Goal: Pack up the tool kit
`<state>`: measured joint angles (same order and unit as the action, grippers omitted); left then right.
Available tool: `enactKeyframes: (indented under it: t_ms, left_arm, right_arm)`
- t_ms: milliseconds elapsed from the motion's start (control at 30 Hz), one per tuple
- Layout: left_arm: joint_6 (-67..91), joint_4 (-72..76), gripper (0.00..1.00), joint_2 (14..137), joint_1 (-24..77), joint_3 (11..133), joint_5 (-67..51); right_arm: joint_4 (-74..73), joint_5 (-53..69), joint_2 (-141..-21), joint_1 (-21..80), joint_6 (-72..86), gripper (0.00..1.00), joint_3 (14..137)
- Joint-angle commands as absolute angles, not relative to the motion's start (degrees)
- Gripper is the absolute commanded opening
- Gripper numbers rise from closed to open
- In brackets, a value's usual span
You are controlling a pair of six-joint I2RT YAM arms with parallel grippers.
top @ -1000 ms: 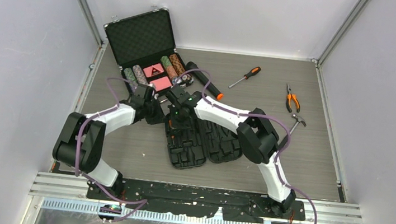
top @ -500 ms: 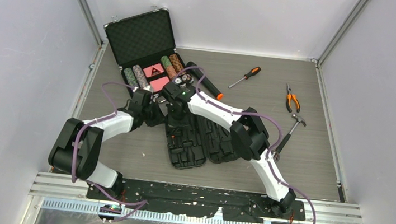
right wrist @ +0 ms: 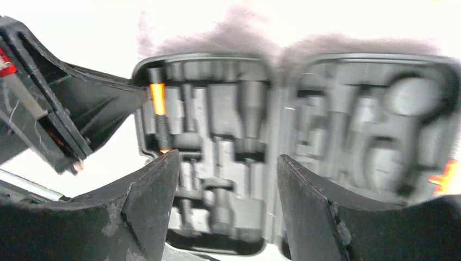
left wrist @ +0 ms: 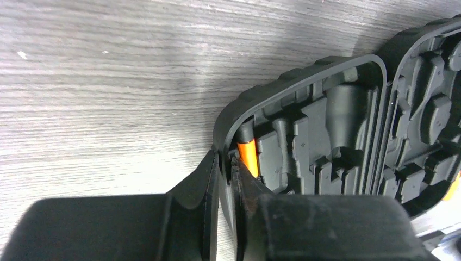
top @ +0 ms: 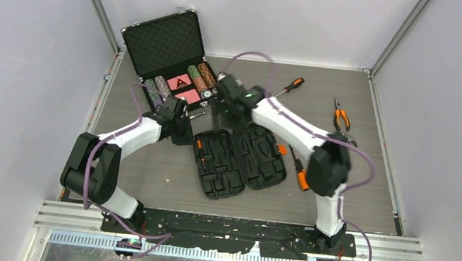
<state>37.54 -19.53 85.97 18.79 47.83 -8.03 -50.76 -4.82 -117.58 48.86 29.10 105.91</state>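
Note:
The black tool kit case [top: 237, 164] lies open and flat mid-table, moulded slots up. A small orange-and-black tool [left wrist: 247, 155] sits in the slot at its far-left corner. My left gripper [top: 182, 128] [left wrist: 225, 156] is shut on the case's left rim, one finger on each side of the wall. The right gripper [top: 232, 101] [right wrist: 228, 157] hangs open above the case's far edge, with nothing between its fingers. A screwdriver [top: 285, 89] and pliers [top: 341, 117] lie on the table at the far right. Another orange-and-black tool [top: 299, 174] lies beside the case's right edge.
An open poker chip case [top: 171, 58] stands at the far left, just behind both grippers. The right arm [top: 294, 128] stretches across the table's right half, covering part of it. Walls enclose the table on three sides.
The right gripper has risen off the case, swung back and to the right, and opened. Its arm no longer covers the case. The left gripper stays at the case's left rim.

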Motion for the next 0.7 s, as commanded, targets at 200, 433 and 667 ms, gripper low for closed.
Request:
enactKeyframes:
  t_ms: [200, 433, 667]
  left_arm:
    - [28.12, -32.27, 0.51, 78.51, 18.35, 56.26, 2.02]
    - [23.20, -41.32, 0.82, 67.32, 18.20, 62.65, 5.12]
    - [13.88, -44.87, 1.00, 53.47, 17.93, 66.94, 8.91]
  right_arm:
    - [-47.47, -10.59, -88.35, 24.27, 19.45, 0.68, 75.35]
    - [-42.53, -6.20, -85.52, 11.82, 18.65, 0.63, 60.47]
    - [-38.16, -3.57, -88.80, 8.61, 17.66, 0.53, 56.15]
